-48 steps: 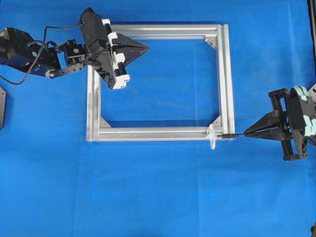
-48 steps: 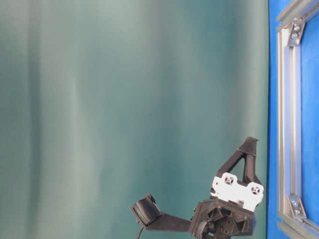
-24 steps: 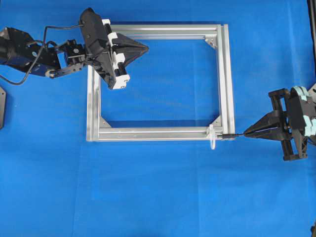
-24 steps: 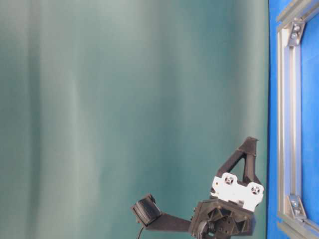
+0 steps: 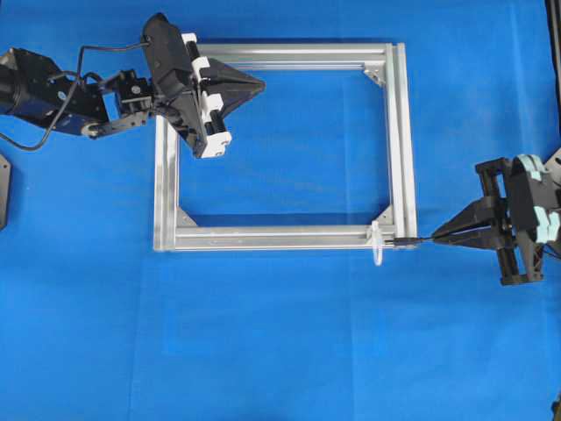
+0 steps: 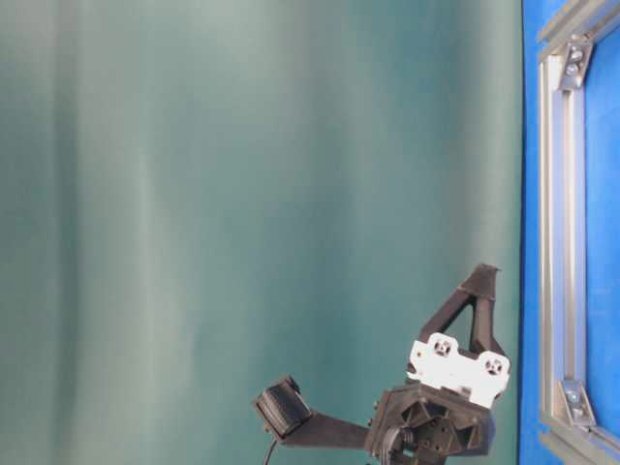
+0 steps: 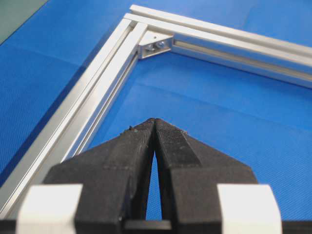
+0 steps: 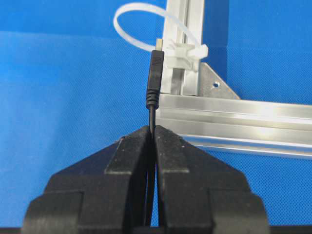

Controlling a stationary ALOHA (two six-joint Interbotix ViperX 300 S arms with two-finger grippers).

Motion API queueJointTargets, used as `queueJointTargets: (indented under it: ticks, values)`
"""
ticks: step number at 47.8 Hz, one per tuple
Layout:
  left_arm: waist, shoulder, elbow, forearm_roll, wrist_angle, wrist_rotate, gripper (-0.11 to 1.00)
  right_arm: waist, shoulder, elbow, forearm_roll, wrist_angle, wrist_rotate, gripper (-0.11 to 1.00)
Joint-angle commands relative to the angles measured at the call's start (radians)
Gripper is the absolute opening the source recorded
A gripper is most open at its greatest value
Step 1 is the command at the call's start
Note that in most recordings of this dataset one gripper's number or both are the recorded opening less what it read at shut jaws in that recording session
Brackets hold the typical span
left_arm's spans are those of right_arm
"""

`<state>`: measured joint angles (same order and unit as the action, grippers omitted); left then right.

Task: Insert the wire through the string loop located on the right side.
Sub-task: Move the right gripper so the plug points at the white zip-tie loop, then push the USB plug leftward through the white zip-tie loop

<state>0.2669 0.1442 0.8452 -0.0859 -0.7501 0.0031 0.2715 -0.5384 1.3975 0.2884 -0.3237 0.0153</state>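
On the blue surface [image 5: 289, 342], the silver frame [image 5: 403, 149] lies flat. The left end effector [image 5: 256, 85], pressed together and empty, hangs over the frame's upper-left corner. The right end effector [image 5: 438, 238] pinches the wire [image 8: 155, 80], its plug tip just short of the string loop [image 8: 134, 27] at the frame's lower-right corner.

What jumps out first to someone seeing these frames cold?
The silver frame lying square on the blue table. At its lower right corner, the right gripper is shut on the wire, whose plug tip points at the string loop strapped to the frame. The left gripper hovers shut and empty over the frame's upper left.
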Motion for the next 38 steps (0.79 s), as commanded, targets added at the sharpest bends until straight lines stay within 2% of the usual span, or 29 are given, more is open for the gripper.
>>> queueJointTargets:
  ticks: [1,16,25,38]
  values:
    - [-0.005,-0.029,-0.021,0.002,-0.011,0.003,0.0,-0.003,0.031,-0.032,0.003,-0.048,0.002,-0.04]
    - [-0.006,-0.029,-0.023,0.003,-0.009,0.003,0.0,-0.003,0.186,-0.091,0.005,-0.187,0.002,-0.04]
    - [-0.006,-0.029,-0.023,0.003,-0.011,0.003,0.0,-0.008,0.272,-0.144,0.005,-0.21,0.002,-0.04]
    - [-0.012,-0.029,-0.021,0.003,-0.011,0.003,0.0,-0.021,0.305,-0.175,0.005,-0.219,0.002,-0.04]
